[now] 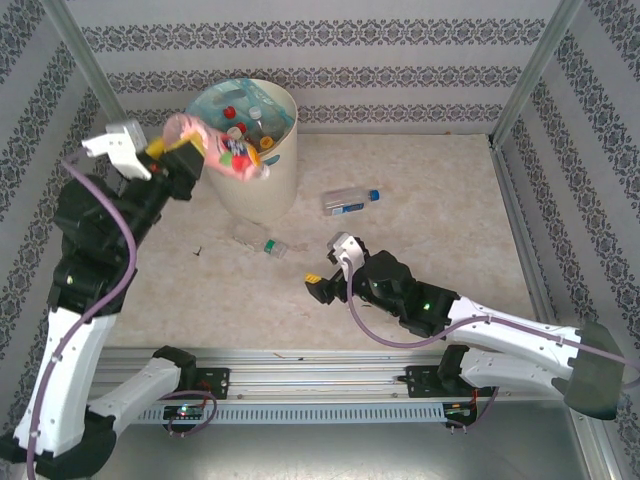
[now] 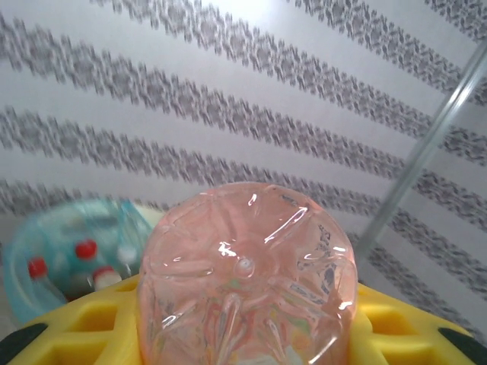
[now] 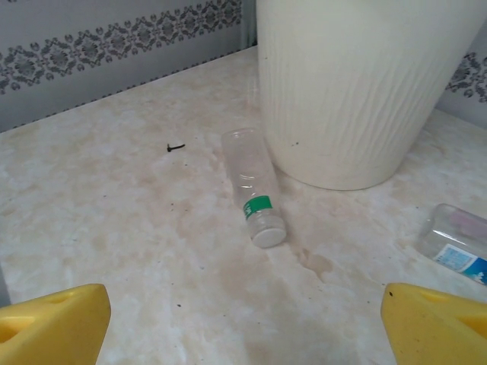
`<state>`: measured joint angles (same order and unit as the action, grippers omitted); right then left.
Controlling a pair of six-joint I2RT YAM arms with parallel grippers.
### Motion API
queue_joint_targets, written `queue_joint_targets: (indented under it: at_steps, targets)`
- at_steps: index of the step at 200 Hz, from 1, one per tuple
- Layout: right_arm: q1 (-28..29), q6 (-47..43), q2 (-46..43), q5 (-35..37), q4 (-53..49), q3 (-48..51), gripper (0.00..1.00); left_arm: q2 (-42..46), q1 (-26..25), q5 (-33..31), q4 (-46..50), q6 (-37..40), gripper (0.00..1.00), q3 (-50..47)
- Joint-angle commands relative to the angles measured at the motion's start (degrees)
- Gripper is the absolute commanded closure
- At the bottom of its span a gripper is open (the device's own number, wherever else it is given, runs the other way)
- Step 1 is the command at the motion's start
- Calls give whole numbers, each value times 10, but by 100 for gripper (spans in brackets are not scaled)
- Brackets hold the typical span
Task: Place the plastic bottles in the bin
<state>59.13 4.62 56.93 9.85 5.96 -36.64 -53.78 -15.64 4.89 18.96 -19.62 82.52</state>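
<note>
Release over the bin (image 1: 262, 200) looked to be the step in hand. In the top view the left gripper (image 1: 195, 158) was clamped on a pink bottle (image 1: 215, 150), whose long axis ran from the jaws toward 4 o'clock across the bin's 9 o'clock rim. Part of the bottle hung above the bottles already inside. In the left wrist view its moulded base faced the camera between the yellow pads (image 2: 76, 331).

The right gripper (image 1: 318, 288) stood wide open and empty, well above the table (image 1: 440, 190). A clear green-labelled bottle (image 3: 255, 194) lay flat at its 12 o'clock in the right wrist view, cap toward the gripper, axis running 11 to 5, base just beside the bin's foot. The right arm was plainly the nearer to it. A blue-capped bottle (image 1: 350, 201) lay at 1 o'clock from that gripper in the top view. A small dark screw-like speck (image 3: 176, 147) lay apart. The bin wall would likely crowd a grasp.
</note>
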Motion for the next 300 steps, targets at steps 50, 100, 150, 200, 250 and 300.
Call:
queue_joint_targets:
  at_steps: [50,100,150,200,250,300]
  targets:
    - [1,-3,8,-6,-30,-35,9,-283,50,-39,-30,154,69,203]
    - [2,12,9,-26,-39,-39,9,-439,58,-8,-14,175,69,303]
    - [2,27,-7,-18,-45,-23,10,-511,58,-27,0,217,69,314]
    - [2,43,-3,-15,-45,-19,9,-558,71,-49,25,238,68,300]
    - [2,54,6,-25,-50,-29,10,-576,76,-56,0,243,69,303]
    - [2,52,10,-22,-54,-33,10,-616,76,-11,30,210,69,296]
